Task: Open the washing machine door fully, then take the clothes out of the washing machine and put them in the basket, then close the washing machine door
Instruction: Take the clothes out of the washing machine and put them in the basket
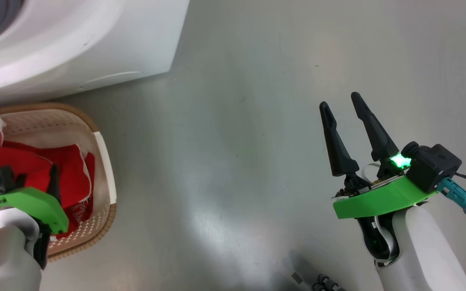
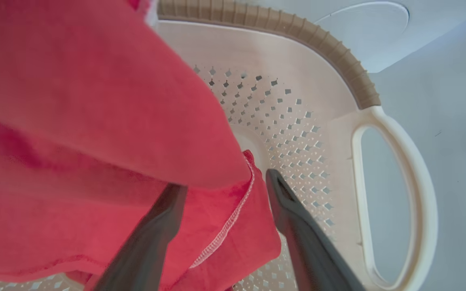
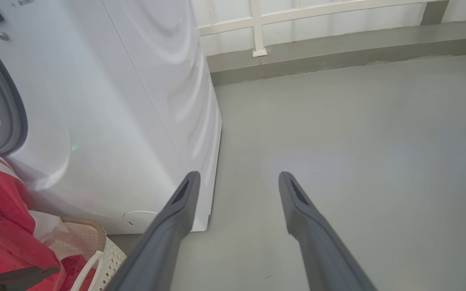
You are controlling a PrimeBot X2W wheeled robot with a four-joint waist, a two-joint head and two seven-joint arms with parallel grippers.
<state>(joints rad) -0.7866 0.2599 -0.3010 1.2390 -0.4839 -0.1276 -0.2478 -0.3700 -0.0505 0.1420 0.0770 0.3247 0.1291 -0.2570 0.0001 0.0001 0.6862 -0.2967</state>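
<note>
Clothes [image 1: 34, 161]: red fabric heaped in the basket [image 1: 103, 226], at the lower left of the head view. White trim shows at the folds, and white lettering on a lower fold is too blurred to read.

In the left wrist view the clothes [image 2: 75, 121] cover the left half. A stitched hem hangs down between the two dark fingers [image 2: 297, 226].

Left jaws: spread wide inside the basket [image 2: 318, 81] and clamped on nothing. Cloth drapes over the tip of one finger. The other finger stands clear, beside the perforated wall.

In the right wrist view the clothes [image 3: 2, 202] run from beside the grey rubber ring [image 3: 14, 113] down into the basket [image 3: 95, 238].

The basket sits on the floor [image 1: 237, 141], just in front of the washing machine [image 1: 95, 40]. Its brown rim is near the white front panel [image 3: 115, 121].

Right jaws: wide open and empty. Their fingers [image 1: 336, 141] hang over bare grey floor, well apart from the basket.
</note>
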